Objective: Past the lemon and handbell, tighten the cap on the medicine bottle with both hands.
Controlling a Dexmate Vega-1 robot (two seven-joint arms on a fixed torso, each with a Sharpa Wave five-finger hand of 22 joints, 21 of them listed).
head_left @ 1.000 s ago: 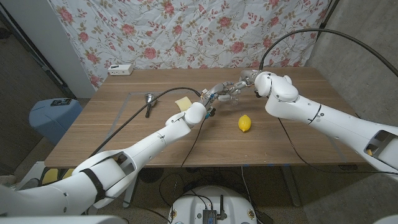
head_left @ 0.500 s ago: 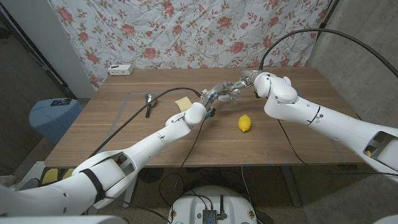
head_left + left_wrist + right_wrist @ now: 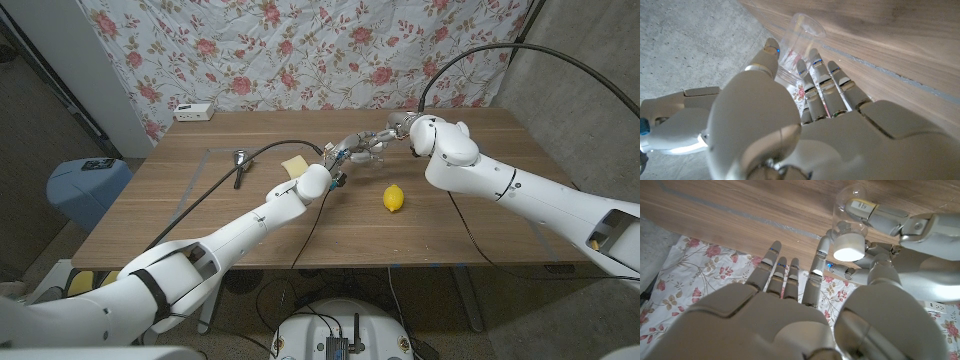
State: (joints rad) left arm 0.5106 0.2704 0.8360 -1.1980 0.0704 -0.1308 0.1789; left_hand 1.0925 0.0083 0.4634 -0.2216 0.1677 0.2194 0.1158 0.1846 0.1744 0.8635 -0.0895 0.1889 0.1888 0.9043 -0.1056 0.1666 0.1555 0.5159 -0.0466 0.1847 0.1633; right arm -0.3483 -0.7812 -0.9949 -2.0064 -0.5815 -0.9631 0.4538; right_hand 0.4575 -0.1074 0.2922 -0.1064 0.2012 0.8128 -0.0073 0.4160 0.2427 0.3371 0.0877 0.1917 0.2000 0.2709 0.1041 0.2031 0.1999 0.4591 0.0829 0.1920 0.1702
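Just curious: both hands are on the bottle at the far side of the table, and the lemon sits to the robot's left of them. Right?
Not quite. In the head view the lemon lies nearer the robot than the hands, slightly to its right. The left hand and right hand do meet at the bottle.

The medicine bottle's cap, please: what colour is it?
White; the cap shows best in the right wrist view.

From my right wrist camera I see the right hand (image 3: 790, 315) with its fingers (image 3: 790, 277) straight and spread, holding nothing. Just beside its thumb-side finger sits the medicine bottle (image 3: 850, 220), clear with a white cap (image 3: 849, 247), gripped by the left hand (image 3: 900, 235). The wooden bench (image 3: 740, 200) lies beyond the fingertips.
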